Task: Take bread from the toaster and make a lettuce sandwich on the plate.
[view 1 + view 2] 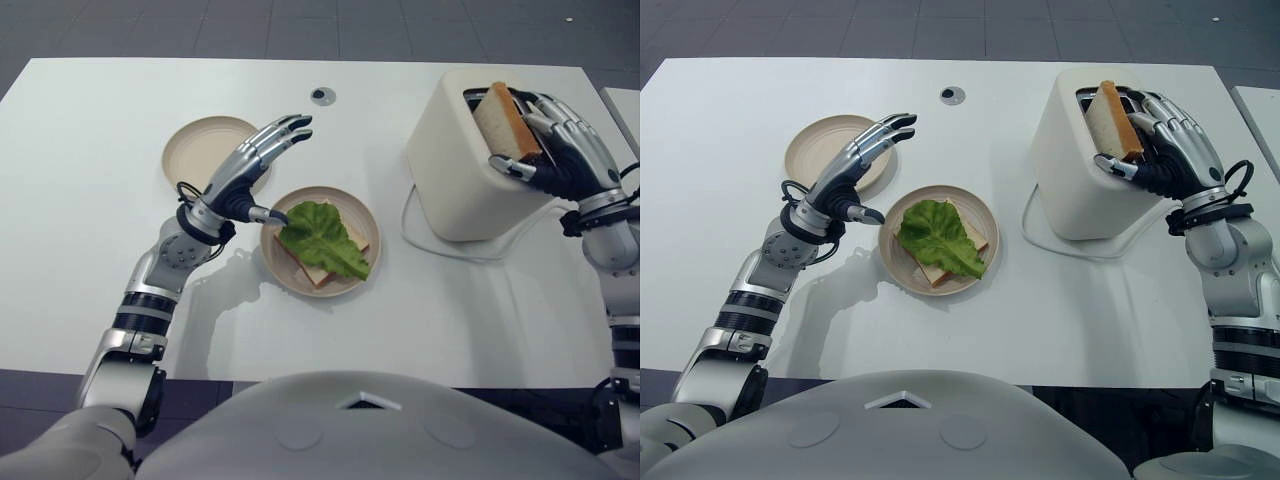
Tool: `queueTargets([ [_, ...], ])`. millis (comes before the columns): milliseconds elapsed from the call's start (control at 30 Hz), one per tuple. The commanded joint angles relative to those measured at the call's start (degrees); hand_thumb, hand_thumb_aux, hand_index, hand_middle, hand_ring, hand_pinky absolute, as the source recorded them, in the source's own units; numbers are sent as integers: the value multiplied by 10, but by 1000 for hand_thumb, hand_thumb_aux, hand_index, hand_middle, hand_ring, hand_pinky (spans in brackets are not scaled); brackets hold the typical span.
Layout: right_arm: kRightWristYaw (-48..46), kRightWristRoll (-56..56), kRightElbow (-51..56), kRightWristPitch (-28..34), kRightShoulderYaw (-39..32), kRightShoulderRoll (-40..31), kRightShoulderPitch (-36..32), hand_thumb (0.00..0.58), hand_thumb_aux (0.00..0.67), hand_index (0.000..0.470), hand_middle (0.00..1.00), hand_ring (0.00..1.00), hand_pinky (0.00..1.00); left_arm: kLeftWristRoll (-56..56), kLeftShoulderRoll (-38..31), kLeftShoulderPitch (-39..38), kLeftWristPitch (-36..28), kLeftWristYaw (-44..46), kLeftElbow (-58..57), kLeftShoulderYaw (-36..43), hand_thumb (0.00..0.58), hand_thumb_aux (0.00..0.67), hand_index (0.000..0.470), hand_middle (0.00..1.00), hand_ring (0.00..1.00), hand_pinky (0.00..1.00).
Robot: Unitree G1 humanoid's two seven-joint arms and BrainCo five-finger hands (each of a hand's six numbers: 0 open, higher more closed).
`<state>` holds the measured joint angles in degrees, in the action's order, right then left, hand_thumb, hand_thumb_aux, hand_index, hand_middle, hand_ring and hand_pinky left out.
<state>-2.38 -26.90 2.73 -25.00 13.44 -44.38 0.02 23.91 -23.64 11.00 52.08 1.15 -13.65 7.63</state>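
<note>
a: where's the bread right now?
b: one toast slice (503, 120) stands tilted in the slot of the cream toaster (450, 175), upper right of the frame. the right robot hand (572, 150) is closing around it, thumb on the near face and the other fingers behind.
a: and the plate?
b: the plate (368, 218) sits near the centre of the frame on the white counter (90, 250). a bottom slice (322, 273) lies flat on it with a lettuce leaf (320, 238) draped over it. the leaf covers most of the bread, and a corner of the slice shows at the lower edge.
a: what about the left side?
b: the left robot hand (245, 165) hangs above the counter, left of centre, fingers stretched wide and holding nothing. its fingertips are past the right edge of a second plate (190, 150) in the upper left. its thumb points at the left edge of the lettuce leaf, just beside it.
a: anything else on the counter?
b: a white cable (412, 235) loops from the toaster's base, lying between the toaster and the plate. a small dark round hole (323, 96) sits in the counter at upper centre.
</note>
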Motion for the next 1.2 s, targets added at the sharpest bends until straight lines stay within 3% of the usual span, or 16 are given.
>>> queueTargets([
  [33, 10, 17, -9, 3, 13, 7, -10, 580, 670, 470, 431, 431, 431, 10, 2, 5, -1, -1, -11, 5, 0, 0, 0, 0, 0, 0],
  [100, 19, 32, -19, 1, 23, 13, -20, 580, 670, 470, 882, 882, 882, 11, 2, 6, 0, -3, -13, 6, 0, 0, 0, 0, 0, 0],
  [133, 25, 38, -23, 2, 27, 17, -28, 580, 670, 470, 996, 996, 996, 11, 3, 7, 0, -4, -14, 6, 0, 0, 0, 0, 0, 0],
  [433, 70, 97, -70, 18, 58, 71, -104, 580, 670, 470, 1000, 1000, 1000, 18, 2, 16, 2, -15, -28, 7, 0, 0, 0, 0, 0, 0],
  [633, 14, 247, -128, 36, 49, 115, -100, 580, 670, 470, 1000, 1000, 1000, -51, 0, 19, 14, 0, -39, 4, 0, 0, 0, 0, 0, 0],
  [900, -147, 411, -197, 105, -68, 164, -42, 580, 670, 470, 1000, 1000, 1000, -292, -13, 2, 26, 116, -1, 25, 0, 0, 0, 0, 0, 0],
  [1100, -255, 409, -160, 166, -195, 187, -15, 580, 670, 470, 1000, 1000, 1000, -473, -28, -26, 0, 232, 70, 26, 0, 0, 0, 0, 0, 0],
  [1200, -280, 412, -127, 188, -221, 204, -15, 580, 670, 470, 1000, 1000, 1000, -524, -23, -32, -18, 269, 89, 15, 0, 0, 0, 0, 0, 0],
])
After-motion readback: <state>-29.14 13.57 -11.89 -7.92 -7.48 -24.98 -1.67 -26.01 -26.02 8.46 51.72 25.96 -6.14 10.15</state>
